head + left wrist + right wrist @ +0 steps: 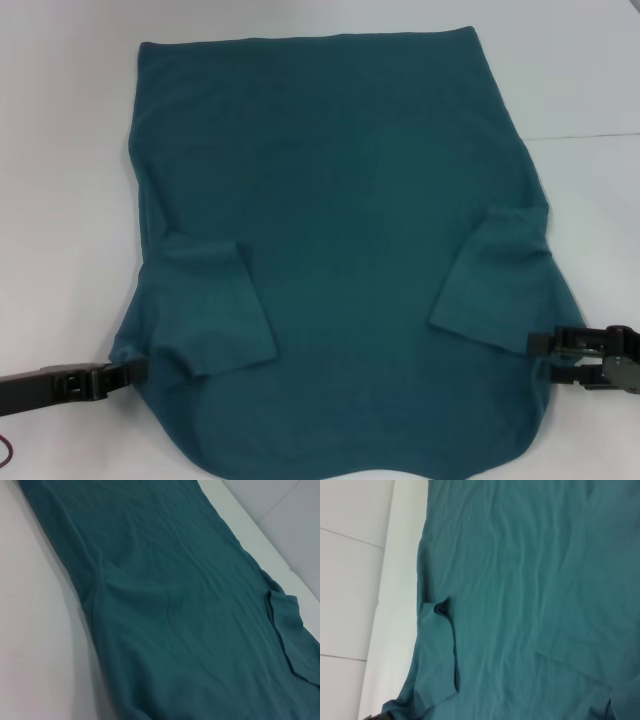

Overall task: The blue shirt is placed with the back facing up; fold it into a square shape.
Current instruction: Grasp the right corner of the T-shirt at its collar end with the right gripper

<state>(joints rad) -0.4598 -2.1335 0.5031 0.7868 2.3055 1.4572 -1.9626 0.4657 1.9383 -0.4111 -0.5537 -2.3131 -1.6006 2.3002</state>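
Lying spread across the white surface (60,200), the blue shirt (340,260) fills most of the head view, plain side up, with both short sleeves folded inward onto the body. The straight hem is at the far edge, and the near edge curves toward the robot. The left tool (128,372) sits low at the shirt's left edge near the folded sleeve, its dark tip touching the cloth; it pinches the fabric. The right tool (545,355) sits at the shirt's right edge, just beside the other folded sleeve, its tip meeting the cloth; its jaws are open.

In the left wrist view, the shirt (170,600) runs diagonally over the pale surface (35,630), lightly wrinkled, with a folded sleeve showing at its far side.

In the right wrist view, the shirt (530,580) covers most of the picture, a folded sleeve lying on it, with the white surface (395,605) alongside.
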